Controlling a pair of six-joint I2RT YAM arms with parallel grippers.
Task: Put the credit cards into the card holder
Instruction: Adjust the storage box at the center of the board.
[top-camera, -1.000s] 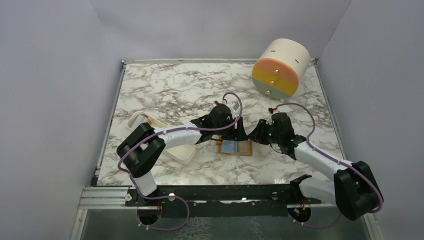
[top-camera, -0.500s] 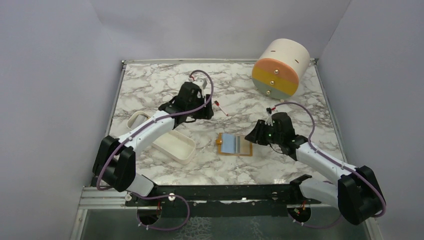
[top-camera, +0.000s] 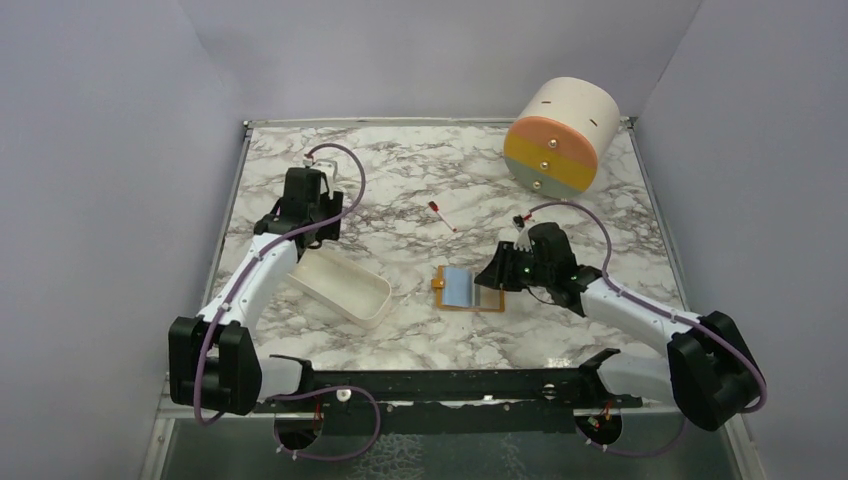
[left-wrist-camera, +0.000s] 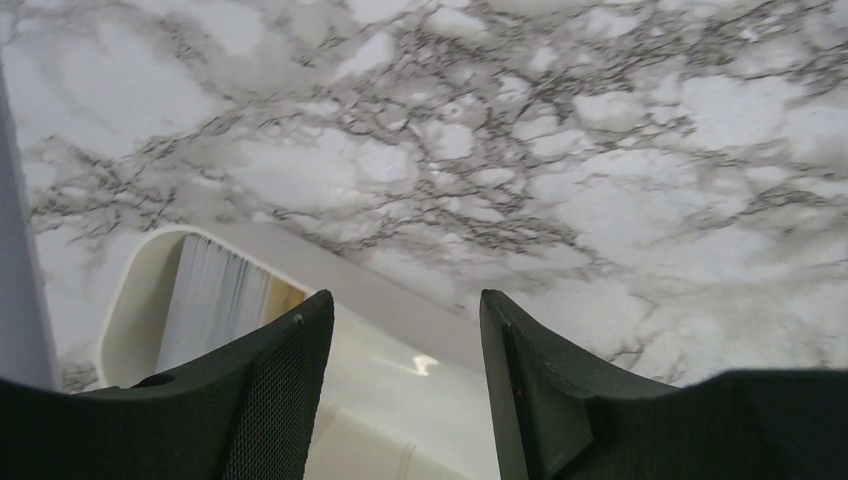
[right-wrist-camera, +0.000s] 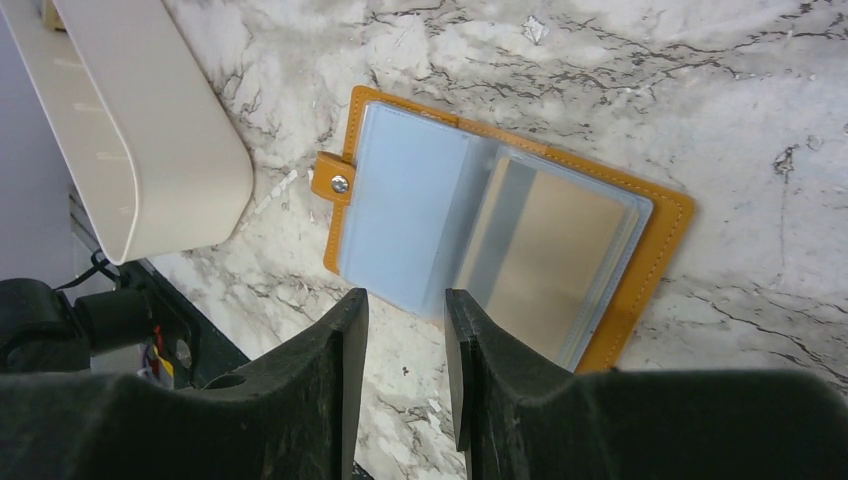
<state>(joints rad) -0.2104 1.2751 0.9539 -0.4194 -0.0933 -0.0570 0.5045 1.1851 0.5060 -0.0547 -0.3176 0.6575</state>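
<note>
The card holder (top-camera: 468, 290) is lying open and flat on the marble tabletop (top-camera: 400, 160), about midway between the left and right edges and somewhat toward the near edge. Its blue-grey sleeves are facing up, and its snap tab (right-wrist-camera: 338, 183) is on the side facing the white tray (top-camera: 345, 290). One golden credit card (right-wrist-camera: 548, 262) is showing through the clear sleeves of the half nearer the right edge. The right gripper (top-camera: 490, 277) is hanging just over that side of the holder, its jaws standing a narrow gap apart and gripping nothing; whether it is touching the holder I cannot tell. The left gripper (left-wrist-camera: 400, 312) is hanging over the tray's far end, near the tabletop's left edge, with its jaws parted wider and nothing between them. Something pale and a golden sliver are sitting inside the tray, too hidden to identify.
</note>
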